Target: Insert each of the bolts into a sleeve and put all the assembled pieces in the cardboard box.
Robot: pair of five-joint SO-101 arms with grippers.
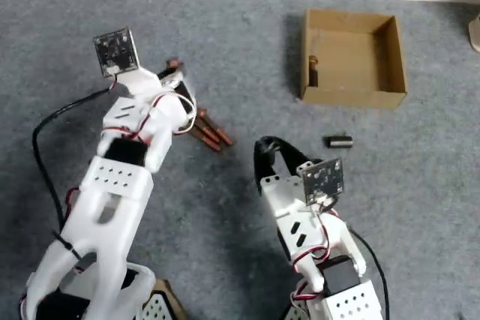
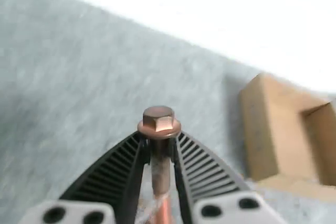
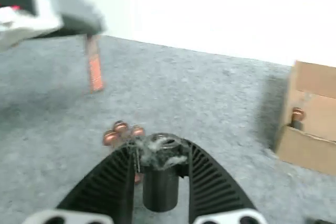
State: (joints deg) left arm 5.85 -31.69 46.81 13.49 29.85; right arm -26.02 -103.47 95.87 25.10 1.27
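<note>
Ribbed blk fingers (image 2: 116, 170) grip hex-head copper bolt (image 2: 159, 121).

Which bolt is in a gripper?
The copper bolt clamped in the left gripper; the loose bolts lie on the mat, a sleeved bolt sits in the cardboard box.

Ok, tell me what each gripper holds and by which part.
Left gripper: copper-coloured hex-head metal bolt, clamped on the shank just under its head. Right gripper: black cylindrical sleeve, clamped across its sides.
</note>
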